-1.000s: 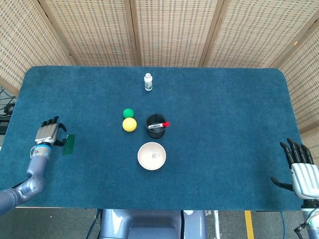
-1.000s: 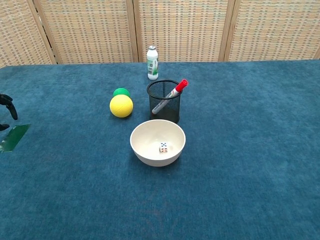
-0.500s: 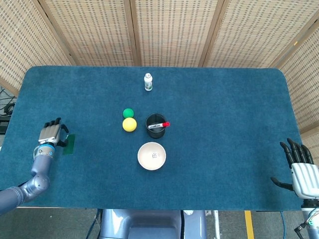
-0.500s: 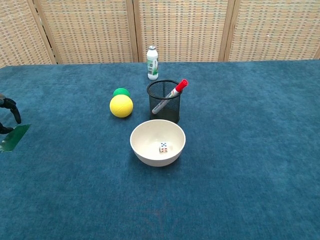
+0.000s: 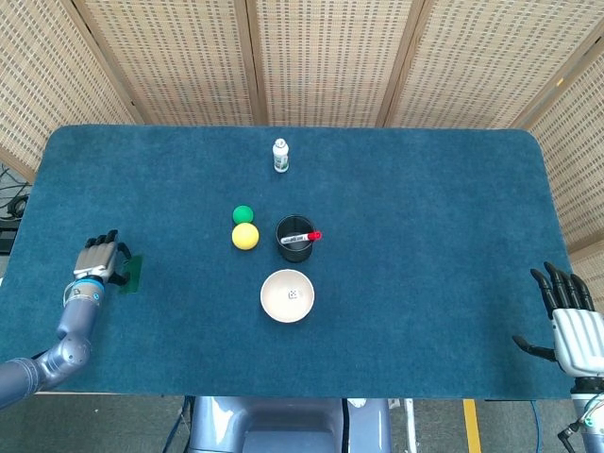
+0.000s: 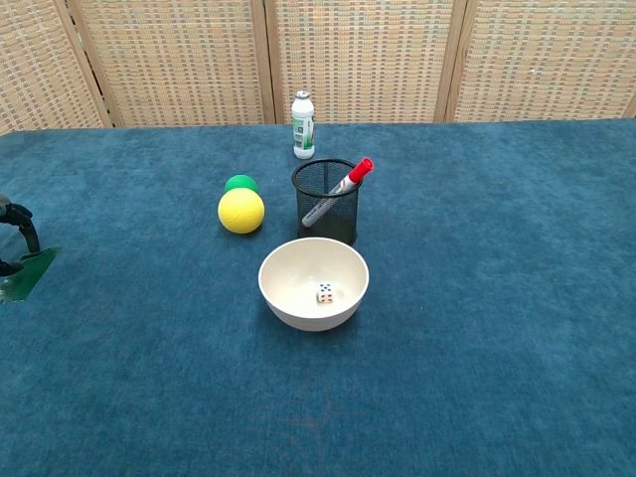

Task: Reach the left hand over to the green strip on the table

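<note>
Fingers of the left hand point(image 5: 99, 259) curl downward at the worktop's point(image 5: 425, 189) left edge, tips touching the near edge of the green strip point(image 5: 132, 274) lying flat there; whether they grip it, I cannot tell. Far right, the right hand point(image 5: 570, 330) rests with fingers spread, holding nothing.

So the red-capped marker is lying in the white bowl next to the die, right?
Not quite. The red-capped marker stands tilted in the black mesh cup, not in the white bowl. Only the die lies in the bowl. The chest view shows it plainly.
</note>
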Available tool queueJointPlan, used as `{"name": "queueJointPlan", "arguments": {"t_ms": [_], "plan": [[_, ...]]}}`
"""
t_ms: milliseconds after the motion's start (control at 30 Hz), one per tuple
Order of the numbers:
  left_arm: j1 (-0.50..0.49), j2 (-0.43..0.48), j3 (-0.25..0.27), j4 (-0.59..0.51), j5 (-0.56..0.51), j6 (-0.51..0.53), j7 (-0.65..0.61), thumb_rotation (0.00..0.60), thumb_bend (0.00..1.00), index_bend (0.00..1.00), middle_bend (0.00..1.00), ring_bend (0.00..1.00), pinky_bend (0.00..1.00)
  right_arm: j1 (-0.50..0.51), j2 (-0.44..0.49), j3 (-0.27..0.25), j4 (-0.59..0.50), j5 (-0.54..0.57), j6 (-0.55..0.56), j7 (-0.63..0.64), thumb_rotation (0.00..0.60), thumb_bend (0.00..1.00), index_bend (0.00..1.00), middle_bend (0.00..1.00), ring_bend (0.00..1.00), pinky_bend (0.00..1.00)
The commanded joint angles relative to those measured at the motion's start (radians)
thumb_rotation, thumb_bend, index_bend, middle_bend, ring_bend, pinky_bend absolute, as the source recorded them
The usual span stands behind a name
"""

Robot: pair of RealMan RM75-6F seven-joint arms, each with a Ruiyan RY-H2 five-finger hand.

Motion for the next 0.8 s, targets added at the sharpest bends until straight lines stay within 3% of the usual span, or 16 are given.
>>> {"name": "queueJointPlan", "arguments": {"t_ms": [33, 300, 800], "plan": [[0.003, 0.025, 0.005, -0.045, 0.015, 0.015, -0.008, 0.6, 0.42, 0.38, 0.0, 0.0, 0.0, 0.0, 0.0, 0.0, 0.0, 0.0, 0.0, 0.0, 0.6, 0.0, 0.0, 0.0, 0.0, 0.0], [0.013, 0.018, 0.001, -0.052, 0.073, 0.073, -0.036, 0.6, 0.42, 0.38, 0.0, 0.0, 0.0, 0.001, -0.001, -0.002, -0.001, 0.0, -0.003, -0.004, 0.6, 0.0, 0.0, 0.0, 0.0, 0.0], [0.013, -0.039, -0.012, 0.043, 0.043, 0.081, -0.027, 0.6, 0.4, 0.38, 0.0, 0.0, 0.0, 0.002, 0.001, -0.004, -0.002, -0.001, -0.008, 0.001, 0.6, 0.0, 0.0, 0.0, 0.0, 0.0]]}}
